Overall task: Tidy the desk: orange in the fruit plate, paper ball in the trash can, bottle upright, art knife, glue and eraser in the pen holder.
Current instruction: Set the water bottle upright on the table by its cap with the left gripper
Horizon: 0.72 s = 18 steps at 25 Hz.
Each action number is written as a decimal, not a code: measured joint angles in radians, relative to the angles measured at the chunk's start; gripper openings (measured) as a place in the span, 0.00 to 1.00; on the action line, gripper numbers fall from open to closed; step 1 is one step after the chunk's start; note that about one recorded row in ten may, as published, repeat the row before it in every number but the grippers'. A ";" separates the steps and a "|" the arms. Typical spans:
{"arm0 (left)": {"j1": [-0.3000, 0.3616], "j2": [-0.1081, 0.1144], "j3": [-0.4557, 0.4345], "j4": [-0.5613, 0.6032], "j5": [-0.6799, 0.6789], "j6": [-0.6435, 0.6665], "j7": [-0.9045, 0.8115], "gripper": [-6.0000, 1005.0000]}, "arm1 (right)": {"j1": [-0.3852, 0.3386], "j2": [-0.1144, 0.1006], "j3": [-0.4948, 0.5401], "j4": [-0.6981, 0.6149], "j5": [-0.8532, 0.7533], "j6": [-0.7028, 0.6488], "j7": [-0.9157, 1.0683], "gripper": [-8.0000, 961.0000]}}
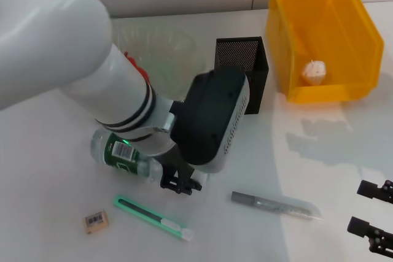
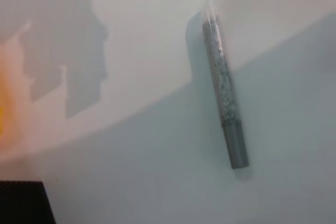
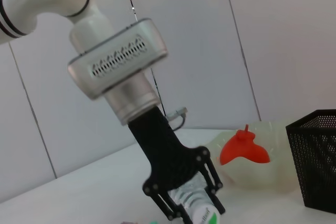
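Observation:
The bottle [image 1: 123,154] lies on its side at the front left of the table. My left gripper [image 1: 181,183] is down at its cap end, fingers [image 3: 173,209] closed around the bottle [image 3: 200,214]. The orange [image 3: 244,148] sits in the fruit plate [image 1: 169,47], mostly hidden behind my left arm in the head view. The paper ball [image 1: 314,72] lies in the yellow trash can [image 1: 344,35]. The green art knife [image 1: 153,217], the grey glue stick [image 1: 276,205] [image 2: 223,87] and the eraser [image 1: 96,221] lie on the table in front of the pen holder [image 1: 244,65]. My right gripper [image 1: 371,211] is parked open at the front right.
The pen holder [image 3: 315,161] stands between the fruit plate [image 3: 262,174] and the trash can, close behind my left wrist. A wall runs along the table's far edge. Bare tabletop lies between the glue stick and my right gripper.

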 joint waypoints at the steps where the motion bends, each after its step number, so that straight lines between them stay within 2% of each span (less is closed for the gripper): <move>1: 0.012 0.000 -0.024 0.028 -0.003 0.033 -0.002 0.44 | 0.001 0.000 0.000 -0.001 0.000 -0.001 0.002 0.75; 8: 0.131 0.006 -0.229 0.208 -0.023 0.196 -0.005 0.45 | 0.007 0.000 0.001 0.001 -0.001 -0.002 0.003 0.74; 12: 0.193 0.008 -0.337 0.267 -0.054 0.245 -0.005 0.45 | 0.016 0.000 0.001 0.001 -0.001 -0.003 0.003 0.74; 18: 0.277 0.010 -0.445 0.344 -0.081 0.274 -0.001 0.45 | 0.042 0.000 -0.005 -0.003 -0.001 -0.005 0.018 0.74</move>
